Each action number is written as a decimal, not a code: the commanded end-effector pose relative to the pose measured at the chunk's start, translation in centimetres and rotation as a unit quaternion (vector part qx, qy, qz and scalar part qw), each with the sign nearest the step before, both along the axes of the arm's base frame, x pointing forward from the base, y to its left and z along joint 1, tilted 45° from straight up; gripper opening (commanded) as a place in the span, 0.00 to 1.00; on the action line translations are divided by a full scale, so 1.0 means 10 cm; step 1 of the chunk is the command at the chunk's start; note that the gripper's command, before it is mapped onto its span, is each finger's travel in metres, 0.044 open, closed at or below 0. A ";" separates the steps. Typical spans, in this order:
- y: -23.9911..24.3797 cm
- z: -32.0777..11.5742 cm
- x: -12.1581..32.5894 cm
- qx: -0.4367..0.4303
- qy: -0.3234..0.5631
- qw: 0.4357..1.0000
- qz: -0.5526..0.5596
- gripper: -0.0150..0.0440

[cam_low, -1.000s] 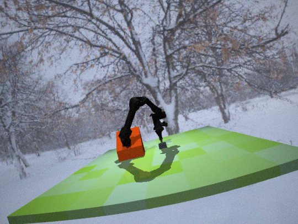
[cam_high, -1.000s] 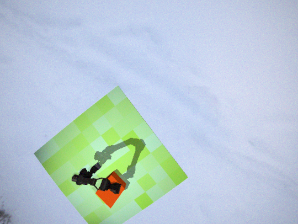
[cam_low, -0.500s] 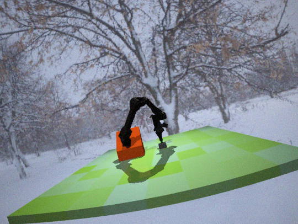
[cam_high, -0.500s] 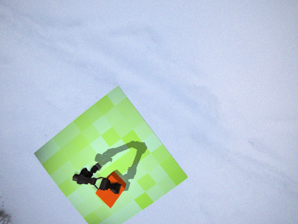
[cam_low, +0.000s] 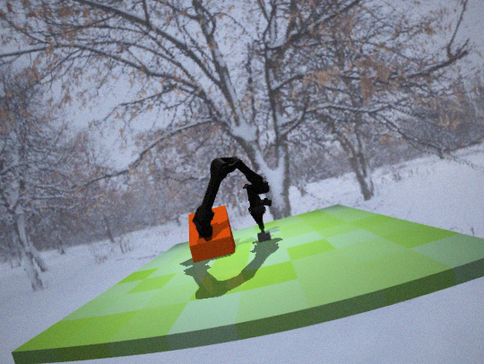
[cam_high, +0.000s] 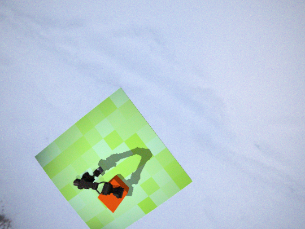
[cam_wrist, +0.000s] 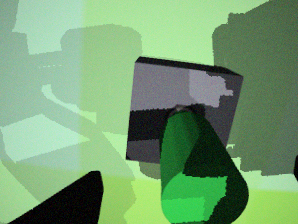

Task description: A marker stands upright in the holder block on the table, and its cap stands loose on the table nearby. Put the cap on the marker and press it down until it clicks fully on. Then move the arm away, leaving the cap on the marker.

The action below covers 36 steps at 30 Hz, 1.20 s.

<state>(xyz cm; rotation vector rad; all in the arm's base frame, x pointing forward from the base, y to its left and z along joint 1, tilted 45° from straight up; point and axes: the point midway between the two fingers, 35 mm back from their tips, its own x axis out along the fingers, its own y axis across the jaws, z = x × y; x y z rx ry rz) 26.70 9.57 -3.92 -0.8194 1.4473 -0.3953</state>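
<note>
Hand: the hand (cam_low: 261, 226) is standing with fingers spread wide, gripping nothing.
Cap: the green cap (cam_wrist: 200, 176) is sitting on the marker, upright in the grey holder block (cam_wrist: 166, 106).
Place: near the worktop (cam_low: 358, 264) edge where the orange base (cam_low: 215, 239) is standing.
Key relation: the cap's long axis is pointing up at the hand, directly beneath it.
Coming move: likely lifting straight up along that axis.

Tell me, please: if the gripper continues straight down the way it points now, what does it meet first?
Most likely the green cap, which sits on the marker in the grey holder block directly under the open gripper. The wrist view looks straight down onto it; exact depth is unclear.
</note>
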 end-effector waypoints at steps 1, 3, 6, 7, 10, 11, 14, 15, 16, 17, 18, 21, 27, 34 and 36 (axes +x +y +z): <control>0.38 0.34 -0.04 0.013 -0.011 1.000 0.007 1.00; 0.46 0.43 -0.07 0.012 -0.011 1.000 0.007 1.00; 0.46 0.43 -0.07 0.012 -0.011 1.000 0.007 1.00; 0.46 0.43 -0.07 0.013 -0.016 1.000 0.001 0.96; 0.41 0.38 -0.05 0.023 -0.076 0.995 -0.057 0.82; 0.41 0.37 -0.05 0.024 -0.081 0.994 -0.063 0.78; 0.41 0.37 -0.05 0.024 -0.081 0.994 -0.063 0.64; 0.41 0.37 -0.05 0.024 -0.081 0.994 -0.063 0.60; 0.41 0.37 -0.05 0.024 -0.081 0.994 -0.063 0.56; 0.41 0.37 -0.05 0.024 -0.081 0.994 -0.063 0.51; 0.41 0.37 -0.05 0.024 -0.081 0.994 -0.063 0.47; 0.41 0.37 -0.05 0.024 -0.081 0.994 -0.063 0.33; 0.41 0.37 -0.05 0.024 -0.081 0.994 -0.063 0.25; 0.39 0.35 -0.05 0.023 -0.081 0.994 -0.063 0.25; 0.37 0.34 -0.04 0.023 -0.081 0.994 -0.063 0.25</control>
